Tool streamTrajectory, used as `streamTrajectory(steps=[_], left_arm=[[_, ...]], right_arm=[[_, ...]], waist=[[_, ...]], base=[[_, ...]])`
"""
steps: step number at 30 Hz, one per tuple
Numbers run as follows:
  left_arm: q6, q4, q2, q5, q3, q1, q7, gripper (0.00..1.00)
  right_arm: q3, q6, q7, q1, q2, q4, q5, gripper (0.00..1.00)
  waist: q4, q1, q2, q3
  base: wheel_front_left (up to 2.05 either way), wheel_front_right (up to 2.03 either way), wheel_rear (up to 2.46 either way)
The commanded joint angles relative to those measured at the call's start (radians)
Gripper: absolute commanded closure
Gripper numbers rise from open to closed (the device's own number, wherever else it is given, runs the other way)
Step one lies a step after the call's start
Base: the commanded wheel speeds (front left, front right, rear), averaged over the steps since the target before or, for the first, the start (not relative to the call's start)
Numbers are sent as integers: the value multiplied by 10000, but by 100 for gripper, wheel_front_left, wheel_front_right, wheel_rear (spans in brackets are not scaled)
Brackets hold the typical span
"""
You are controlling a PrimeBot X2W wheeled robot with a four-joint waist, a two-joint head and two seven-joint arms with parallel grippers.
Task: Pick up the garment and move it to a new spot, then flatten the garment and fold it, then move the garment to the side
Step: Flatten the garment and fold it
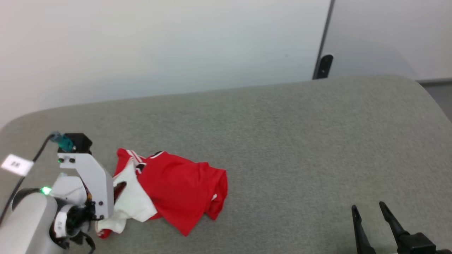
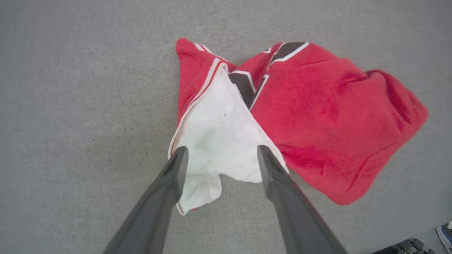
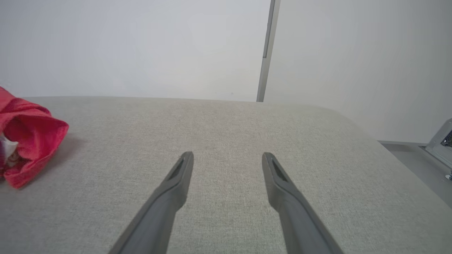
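Observation:
The garment lies crumpled on the left part of the grey padded surface, red body bunched up and a white sleeve turned out toward me. Black white-edged lettering shows in a fold. My left gripper is open and hangs well above the white sleeve, one finger on each side of it, with nothing pinched. Its wrist covers the garment's left edge in the head view. My right gripper stands open and holds nothing at the lower right, far from the garment.
The padded surface has rounded corners, with its far edge against a pale wall. A dark post stands behind that edge. Floor and a metal fitting lie past the right edge. A shoe tip shows at the left wrist view's corner.

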Motion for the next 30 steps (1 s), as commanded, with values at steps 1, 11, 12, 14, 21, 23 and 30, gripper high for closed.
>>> streamTrajectory(steps=[1, 11, 12, 14, 21, 23, 30], left_arm=[[-86, -143, -99, -55, 130, 230, -422, 0], [-1252, -661, -994, 102, 743, 1575, -5014, 0], [-1392, -622, -1102, 134, 797, 1712, -5541, 0], [-1672, -519, -1247, 358, 809, 1932, -6562, 0], [-2102, 268, -1682, 770, 802, 2650, -9117, 0], [-2189, 527, -1755, 805, 745, 2817, -9539, 0], [-2248, 1136, -1943, 1218, 710, 3248, -10622, 0]], right_arm=[[0, 1, -9, 191, 10, -17, -95, 0], [-53, 1, -9, 400, 12, -124, -47, 0], [-53, 1, -9, 396, 10, -134, -47, 0], [-84, 1, -9, 431, 12, -174, -34, 0], [-107, 1, -9, 597, 14, -215, -12, 0], [-104, 1, -9, 665, 11, -228, 20, 0], [-150, 1, -10, 811, 12, -211, 76, 0]], waist=[[338, 0, 0, -307], [784, 0, 0, -679], [816, 0, 0, -708], [902, 0, 0, -761], [1202, 0, 0, -957], [1282, 0, 0, -1024], [1483, 0, 0, -1263]], base=[[0, 0, 0], [0, 0, 0], [0, 0, 0], [0, 0, 0], [0, 0, 0], [0, 0, 0], [0, 0, 0]])
